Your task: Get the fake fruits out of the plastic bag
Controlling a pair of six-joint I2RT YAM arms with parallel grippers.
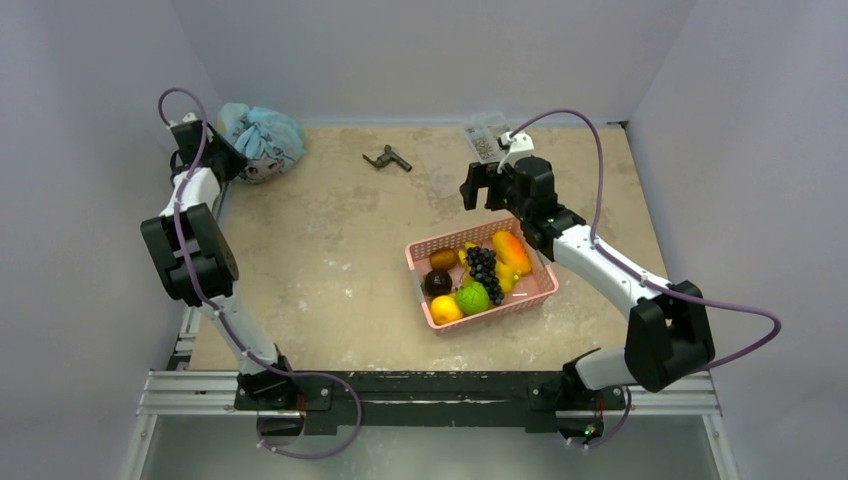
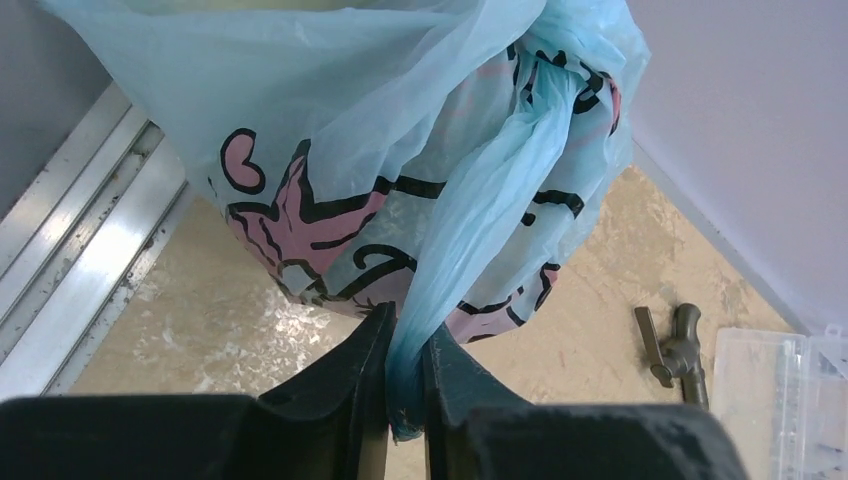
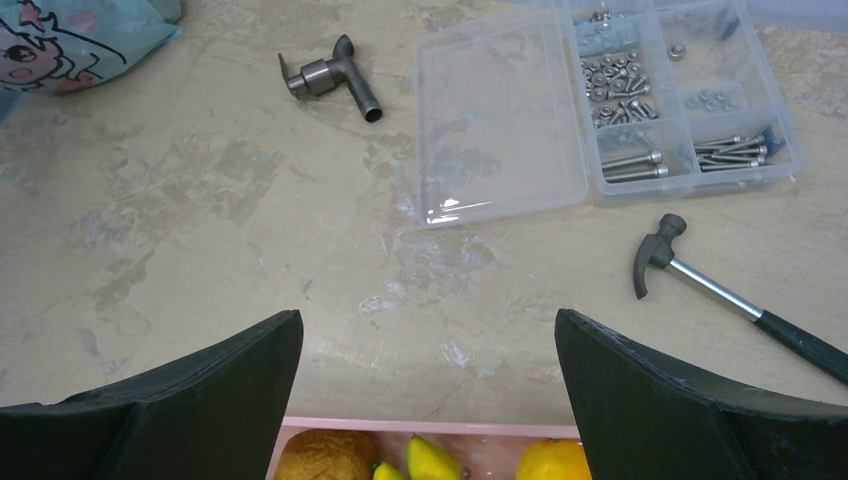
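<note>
The plastic bag [image 1: 262, 140] is pale blue with pink motifs and dark lettering and lies bunched at the far left corner of the table. In the left wrist view the plastic bag [image 2: 400, 150] fills the upper frame, and a twisted blue strand of it runs down between the black fingers. My left gripper [image 2: 408, 325] is shut on that strand; from above, the left gripper [image 1: 232, 160] sits at the bag's left side. The fake fruits are in the pink basket. My right gripper [image 1: 483, 188] hangs open above the far rim of the basket, and in its own view the right gripper [image 3: 428, 330] holds nothing.
A pink slatted basket [image 1: 416, 280] of the fake fruits stands centre right, its rim [image 3: 430, 428] under the right fingers. A metal fitting [image 1: 386, 158] lies mid-back. A clear box of screws [image 3: 600, 100] and a small hammer [image 3: 720, 290] lie at the back right.
</note>
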